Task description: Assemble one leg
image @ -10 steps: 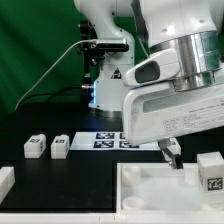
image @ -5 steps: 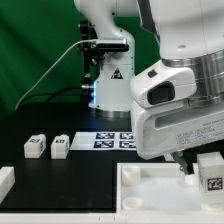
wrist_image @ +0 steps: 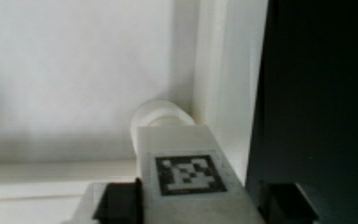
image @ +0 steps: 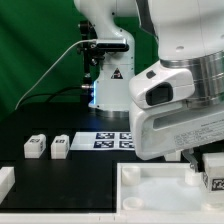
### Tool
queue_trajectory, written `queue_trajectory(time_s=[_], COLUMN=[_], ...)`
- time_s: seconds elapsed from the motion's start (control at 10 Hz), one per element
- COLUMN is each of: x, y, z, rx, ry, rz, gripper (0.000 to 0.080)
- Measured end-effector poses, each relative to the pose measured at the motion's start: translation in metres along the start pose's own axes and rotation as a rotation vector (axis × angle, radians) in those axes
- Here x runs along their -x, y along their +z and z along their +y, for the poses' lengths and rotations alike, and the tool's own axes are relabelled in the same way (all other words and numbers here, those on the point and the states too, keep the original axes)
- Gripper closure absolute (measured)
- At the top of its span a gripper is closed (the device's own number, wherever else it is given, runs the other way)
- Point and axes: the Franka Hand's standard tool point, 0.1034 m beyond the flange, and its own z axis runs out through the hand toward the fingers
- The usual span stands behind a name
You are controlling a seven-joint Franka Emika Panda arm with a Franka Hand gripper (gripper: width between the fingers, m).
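Since the leg (image: pixel 213 178) is a small white plastic block, it probably handles as light and stiff, with smooth sides that could slip under a weak pinch. It stands at the tray's (image: pixel 155 188) edge on the exterior view's right; whether it rests on the rim or just beside it I cannot tell. The gripper (wrist_image: pixel 197 203) straddles it, with the fingers (wrist_image: pixel 119 203) apart, one on each side. One looks close against the block and a dark gap shows at the other, so nothing is clamped. The best hold is likely across the two plain flat sides, low and square, leaving the tagged face clear.
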Motion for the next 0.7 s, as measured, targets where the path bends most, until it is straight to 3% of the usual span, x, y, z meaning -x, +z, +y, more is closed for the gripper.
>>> queue_trajectory(time_s=[0.3,0.4,0.7], x=[0.0011,0.0064,0.0054], y=[0.0014,0.0028,0.0043], z=[0.001,-0.0005,-0.0042], rx=[0.002,-0.013,-0.093], ry=[0.154,0.377,0.895], rz=[0.068,0.12,0.166], gripper=[0.0486,0.0486,0.0492])
